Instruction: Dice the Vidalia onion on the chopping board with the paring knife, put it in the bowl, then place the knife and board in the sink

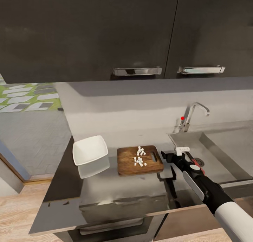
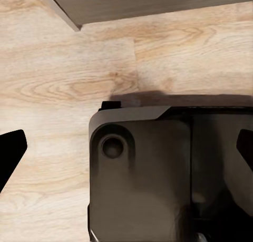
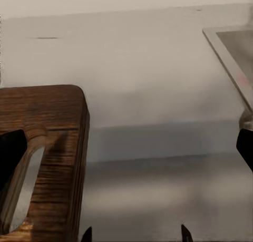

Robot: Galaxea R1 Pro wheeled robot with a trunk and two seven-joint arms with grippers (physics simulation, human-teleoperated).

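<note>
I'm seeing my right arm [image 1: 211, 194] showing a white rounded sleeve near the camera, then a black segment, a grey-silver link, ending in a black right gripper [image 1: 168, 157] wearing a small white block. My dark grey base [image 2: 158, 173] is showing a round recessed boss.

We see the pale wooden floor [image 2: 63, 68] under us, and the dark body of our own base [image 2: 153, 173] with a round recess. Two black fingertips [image 2: 10, 152] stand far apart at the sides. A grey cabinet edge [image 2: 147, 2] lies beyond
</note>
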